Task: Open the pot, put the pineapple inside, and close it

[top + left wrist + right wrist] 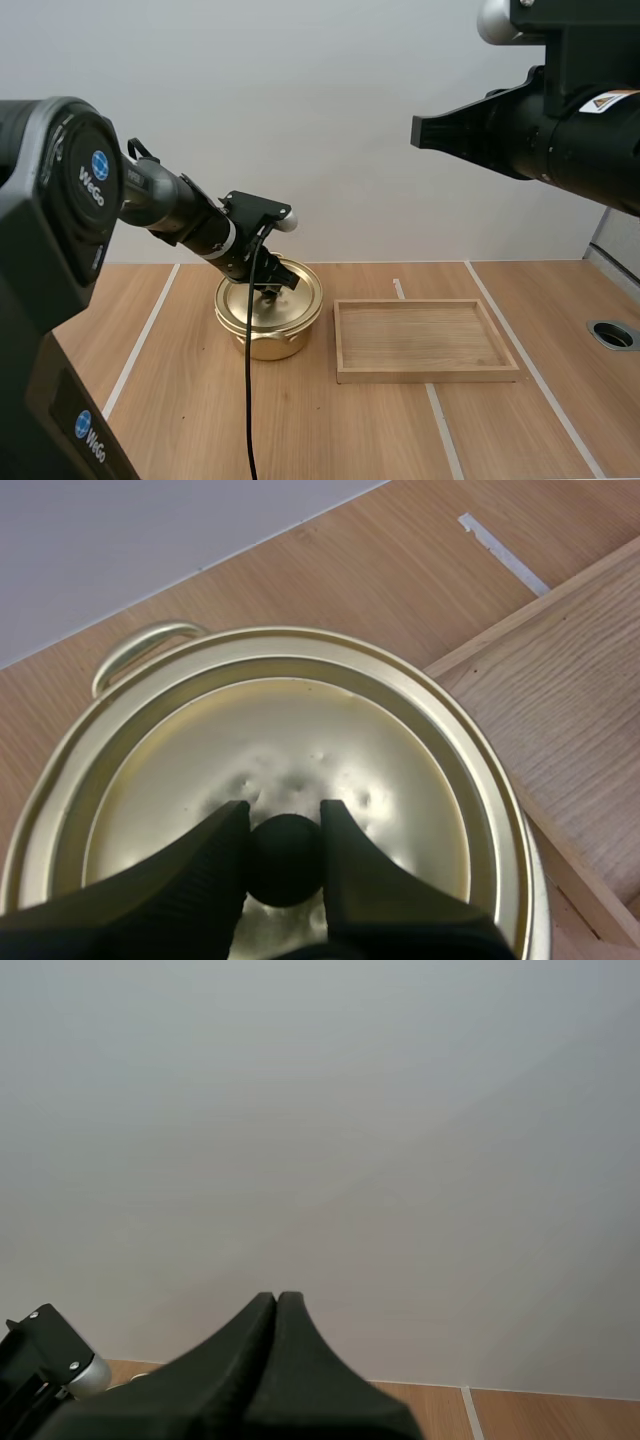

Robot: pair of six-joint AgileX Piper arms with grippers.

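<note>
Wood-grain table (180,420) with white tape lines (150,325), plain pale wall (330,120) behind. Status:

- pot (265,345): gold, sits on the table left of centre, between two tape lines. It is just beside the wooden tray (427,374), with a narrow strip of table showing between them in the high view.
- lid (238,300): on the pot, seated flat inside the rim. Pot is closed.
- left gripper (272,292): arm reaches in from the left, claw down on top of the lid.
- Left wrist view shows the left gripper (285,815) pinching the black knob (286,865) at the lid's centre. One ribbed finger (210,870) sits on each side, both touching it.
- Lid surface around the knob is slightly dented.
- One loop handle (145,645) sticks out from the pot on the wall side. A tray edge runs close by the pot's rim.
- right gripper (428,132): held high, well apart from the table and everything on it, tip pointing toward the left.
- Right wrist view: its fingers (277,1305) are pressed together into one dark wedge with nothing between them, facing the wall.
- tray: lies flat to the right of the pot, long side parallel to the table's near edge.
- round port (612,333): set into the tabletop at the far right, well apart from the tray.
</note>
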